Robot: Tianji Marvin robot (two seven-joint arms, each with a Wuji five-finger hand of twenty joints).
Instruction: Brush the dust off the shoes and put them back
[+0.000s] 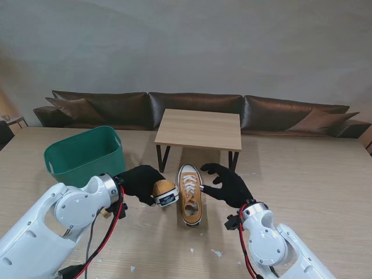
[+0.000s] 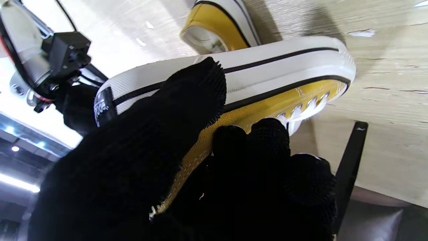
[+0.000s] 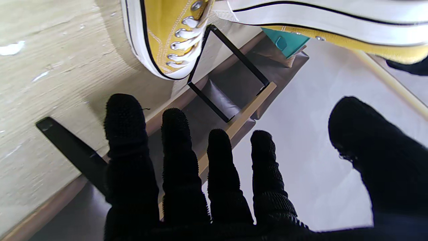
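1. Stand view shows the left hand (image 1: 141,182) clamped on one yellow sneaker (image 1: 164,193), heel toward me and lifted off the table (image 1: 302,174); the left wrist view confirms fingers (image 2: 254,140) wrapped over its canvas side and the thumb on the white sole.
2. The second sneaker (image 1: 189,202) sits upright on the table just right of the held one, toe pointing away from me.
3. The right hand (image 1: 228,184) hovers beside the second sneaker, fingers (image 3: 128,134) spread and holding nothing.
4. The brush is partly visible behind the left wrist, so I judge the step to be lifting a shoe for dusting.
5. Next calls for the free hand to grasp the held shoe as well.
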